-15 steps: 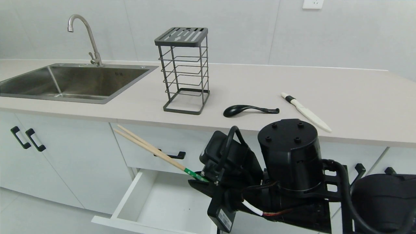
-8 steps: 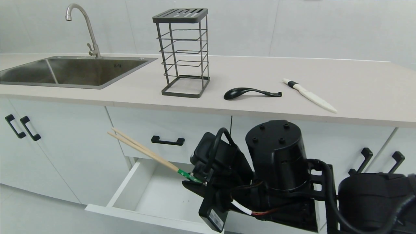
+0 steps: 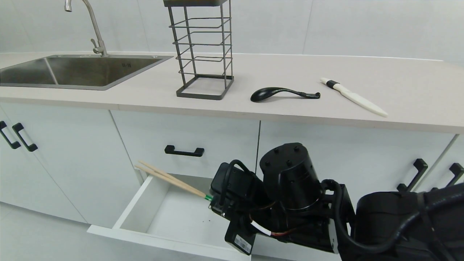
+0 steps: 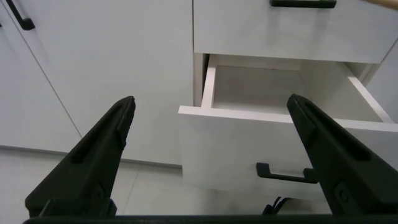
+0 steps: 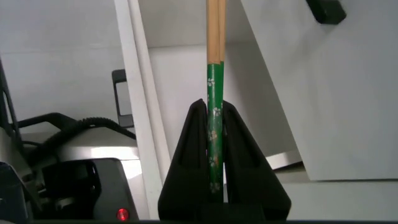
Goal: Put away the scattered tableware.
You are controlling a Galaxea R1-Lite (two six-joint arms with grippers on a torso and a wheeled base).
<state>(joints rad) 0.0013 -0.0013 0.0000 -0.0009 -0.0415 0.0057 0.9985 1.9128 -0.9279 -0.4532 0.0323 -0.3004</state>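
A pair of wooden chopsticks (image 3: 170,179) with green ends is held in my right gripper (image 3: 214,199), which is shut on them. They slant up and to the left over the open white drawer (image 3: 132,212) below the counter. In the right wrist view the chopsticks (image 5: 215,43) stick out from between the shut fingers (image 5: 198,134) above the drawer's inside. A black spoon (image 3: 282,93) and a white knife (image 3: 353,97) lie on the counter. My left gripper (image 4: 211,146) is open and holds nothing, facing the drawer's front panel (image 4: 249,152) from outside.
A tall black wire rack (image 3: 203,50) stands on the counter left of the spoon. A steel sink (image 3: 79,69) with a faucet (image 3: 92,25) is at the far left. Shut cabinet doors sit beside the drawers, and a shut drawer with a black handle (image 3: 183,150) sits above the open drawer.
The head camera has dropped, so the counter sits higher in the picture. My right gripper has lowered the chopsticks closer to the open drawer.
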